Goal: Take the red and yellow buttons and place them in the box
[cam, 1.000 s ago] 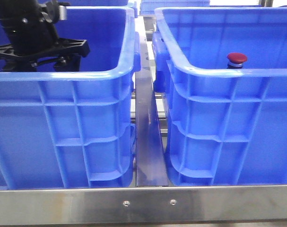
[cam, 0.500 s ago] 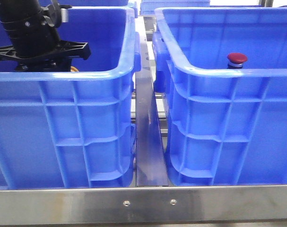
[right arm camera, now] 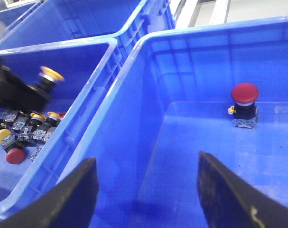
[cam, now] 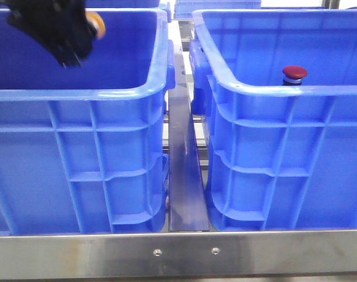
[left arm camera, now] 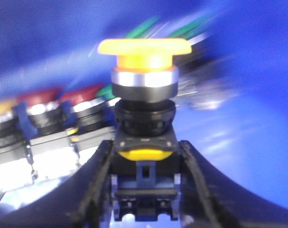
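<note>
At the far left of the front view, the left tool [cam: 72, 44] is being held high over the left crate [cam: 78, 94], tilted and blurred, with its dark body [cam: 49, 23] reaching to the upper corner of the picture. The yellow button [cam: 96, 24] is being carried in it, the orange-yellow cap showing at the tool's edge above the crate's rim. In the left wrist view the yellow button [left arm camera: 144, 61] is being pinched by the tool [left arm camera: 144, 185] at its black base, the two dark fingers [left arm camera: 94, 190] pressing in on either side, the cap and silver collar standing upright above them. Behind it, blurred, other buttons [left arm camera: 49, 123] are seen lying in a row on the crate floor, some with red caps. In the right wrist view the same heap of loose buttons [right arm camera: 23, 130] is shown on the floor of the left crate [right arm camera: 87, 109], well below the lifted yellow one [right arm camera: 51, 74]. Between the two crates a metal rail [cam: 183, 170] is running forward over the surface. To the right, the red button [cam: 294, 74] is standing upright on the floor of the box [cam: 284, 88], near its far wall. The right tool [right arm camera: 146, 199] is being held above the near part of the box, its fingers [right arm camera: 79, 199] spread wide with nothing between them, well apart from the red button [right arm camera: 244, 105].
</note>
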`<state>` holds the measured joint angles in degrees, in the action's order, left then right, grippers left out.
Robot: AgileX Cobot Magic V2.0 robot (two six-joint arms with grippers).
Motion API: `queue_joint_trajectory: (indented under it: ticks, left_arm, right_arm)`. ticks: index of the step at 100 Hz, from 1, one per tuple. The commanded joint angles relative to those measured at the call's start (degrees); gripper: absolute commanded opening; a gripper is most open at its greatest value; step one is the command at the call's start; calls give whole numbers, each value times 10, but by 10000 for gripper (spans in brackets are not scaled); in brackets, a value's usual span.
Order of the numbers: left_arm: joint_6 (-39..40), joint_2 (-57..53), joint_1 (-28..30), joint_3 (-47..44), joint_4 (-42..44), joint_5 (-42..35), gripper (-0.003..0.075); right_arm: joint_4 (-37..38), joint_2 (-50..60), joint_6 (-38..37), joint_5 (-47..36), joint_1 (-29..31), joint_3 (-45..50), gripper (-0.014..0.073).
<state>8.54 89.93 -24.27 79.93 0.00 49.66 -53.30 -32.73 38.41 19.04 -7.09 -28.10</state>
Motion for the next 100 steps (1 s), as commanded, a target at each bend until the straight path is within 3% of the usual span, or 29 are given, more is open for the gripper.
queue_joint_trajectory:
  ticks: [1,22,43,67,88,100]
  left_arm:
    - [-2,-61,-10,-6,-5,-33,81]
    - [-27,-118,-67,-54,-7,-68,81]
    - [-48,-126,-137,-61,-6,-75,81]
    - [-98,-126,-209,-61,-6,-93,81]
    - [-104,-126,-232,-61,-6,-95,81]
    - [-104,-126,-232,-61,-7,-95,81]
  right_arm:
    - [-8,1,4,-31,4,-16,472]
    - [-13,-3,3,-31,4,-16,472]
    - [-65,-13,3,-8,4,-29,472]
    - [-116,-95,3,108,4,-90,472]
    - [-203,-200,3,205,4,-165,477]
    - [-224,-255,3,264,3,-209,557]
